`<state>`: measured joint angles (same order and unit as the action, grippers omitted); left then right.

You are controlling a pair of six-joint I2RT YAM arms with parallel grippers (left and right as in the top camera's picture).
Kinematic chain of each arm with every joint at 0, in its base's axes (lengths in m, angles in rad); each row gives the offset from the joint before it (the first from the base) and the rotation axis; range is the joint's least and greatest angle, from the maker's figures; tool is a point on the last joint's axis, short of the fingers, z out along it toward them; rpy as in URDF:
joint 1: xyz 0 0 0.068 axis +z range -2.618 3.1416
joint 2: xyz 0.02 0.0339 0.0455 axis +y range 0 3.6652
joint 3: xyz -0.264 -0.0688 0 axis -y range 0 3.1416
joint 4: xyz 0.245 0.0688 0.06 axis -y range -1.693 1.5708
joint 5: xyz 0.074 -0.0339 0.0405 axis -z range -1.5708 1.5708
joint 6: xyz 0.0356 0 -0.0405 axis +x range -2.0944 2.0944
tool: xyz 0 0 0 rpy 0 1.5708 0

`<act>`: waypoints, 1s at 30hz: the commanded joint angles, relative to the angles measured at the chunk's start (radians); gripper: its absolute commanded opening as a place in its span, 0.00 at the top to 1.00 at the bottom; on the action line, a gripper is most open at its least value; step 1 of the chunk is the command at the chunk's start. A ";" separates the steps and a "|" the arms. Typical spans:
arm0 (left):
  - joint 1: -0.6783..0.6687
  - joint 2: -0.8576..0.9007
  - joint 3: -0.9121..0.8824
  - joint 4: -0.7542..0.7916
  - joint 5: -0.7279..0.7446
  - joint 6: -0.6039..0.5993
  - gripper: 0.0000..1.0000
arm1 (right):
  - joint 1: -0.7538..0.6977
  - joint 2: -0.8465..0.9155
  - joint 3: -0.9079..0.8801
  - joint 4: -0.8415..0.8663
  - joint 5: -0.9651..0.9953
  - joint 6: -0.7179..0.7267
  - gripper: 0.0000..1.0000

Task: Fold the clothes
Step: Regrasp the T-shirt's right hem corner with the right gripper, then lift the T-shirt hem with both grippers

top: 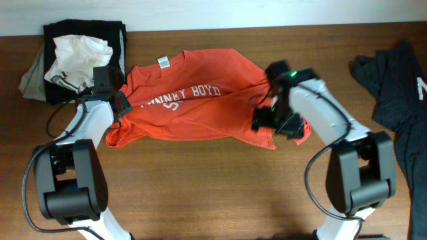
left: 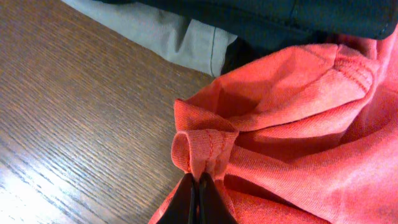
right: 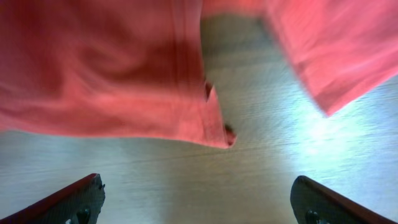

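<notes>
The red-orange T-shirt (top: 200, 110) lies partly folded across the table's middle, white lettering and neck label facing up. My left gripper (top: 120, 107) is shut on a pinched fold of its left sleeve hem (left: 205, 149), as the left wrist view (left: 198, 182) shows. My right gripper (top: 270, 123) hovers over the shirt's right end. In the right wrist view it (right: 199, 199) is open and empty, with the shirt's edge (right: 186, 118) just ahead of the fingers over bare wood.
A pile of black, white and grey clothes (top: 73, 57) sits at the back left, next to the left gripper. Dark garments (top: 400, 93) lie at the right edge. The grey cloth also shows in the left wrist view (left: 174, 37).
</notes>
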<state>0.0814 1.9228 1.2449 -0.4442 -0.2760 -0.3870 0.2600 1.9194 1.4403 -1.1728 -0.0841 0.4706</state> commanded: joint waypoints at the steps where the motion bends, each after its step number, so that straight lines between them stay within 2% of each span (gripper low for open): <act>1: 0.000 0.010 -0.001 0.001 0.004 -0.013 0.98 | 0.051 -0.006 -0.085 0.045 0.043 0.042 0.01; 6: 0.000 0.010 -0.001 -0.006 0.004 -0.013 0.98 | 0.028 -0.005 -0.183 0.210 0.039 -0.011 0.01; 7: 0.000 0.010 -0.001 -0.006 0.004 -0.013 0.98 | 0.027 -0.004 -0.200 0.240 0.031 -0.011 0.12; 8: 0.000 0.010 -0.001 -0.006 0.004 -0.013 0.98 | 0.028 -0.004 -0.214 0.264 0.028 -0.011 0.27; 9: 0.000 0.010 -0.001 -0.006 0.004 -0.013 0.98 | 0.027 -0.003 -0.230 0.304 0.029 -0.010 0.34; 13: 0.000 0.010 -0.001 -0.011 0.004 -0.013 0.97 | 0.026 0.000 -0.256 0.341 0.060 -0.011 0.33; 15: 0.000 0.010 -0.001 -0.010 0.004 -0.013 0.93 | 0.026 0.000 -0.256 0.340 0.075 -0.011 0.34; 16: 0.000 0.010 -0.001 -0.010 0.004 -0.013 0.93 | 0.026 0.000 -0.256 0.338 0.084 -0.011 0.36; 17: 0.000 0.010 -0.001 -0.011 0.004 -0.013 0.93 | 0.026 0.000 -0.256 0.338 0.090 -0.011 0.43; 18: 0.000 0.010 -0.001 -0.011 0.004 -0.013 0.93 | 0.026 0.000 -0.256 0.340 0.090 -0.010 0.59; 19: 0.000 0.010 -0.001 -0.010 0.004 -0.013 0.93 | 0.026 0.000 -0.256 0.340 0.090 -0.010 0.85; 20: 0.000 0.010 -0.001 -0.011 0.004 -0.013 0.93 | 0.026 0.000 -0.256 0.340 0.097 0.007 0.96; 22: 0.000 0.008 0.001 -0.021 0.004 -0.013 0.91 | 0.026 0.000 -0.256 0.340 0.106 0.035 0.96; 25: 0.000 -0.028 0.022 -0.114 0.004 -0.012 0.91 | 0.006 0.000 -0.255 0.355 0.131 0.097 0.96; 27: 0.000 -0.068 0.029 -0.163 0.003 -0.008 0.91 | -0.034 -0.002 -0.252 0.363 0.130 0.115 0.96; 30: 0.000 -0.106 0.029 -0.190 0.004 -0.005 0.86 | -0.144 -0.011 -0.250 0.346 0.097 0.113 0.96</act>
<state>0.0814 1.8866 1.2499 -0.6220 -0.2756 -0.3901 0.1986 1.9179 1.1954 -0.8143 -0.0231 0.5575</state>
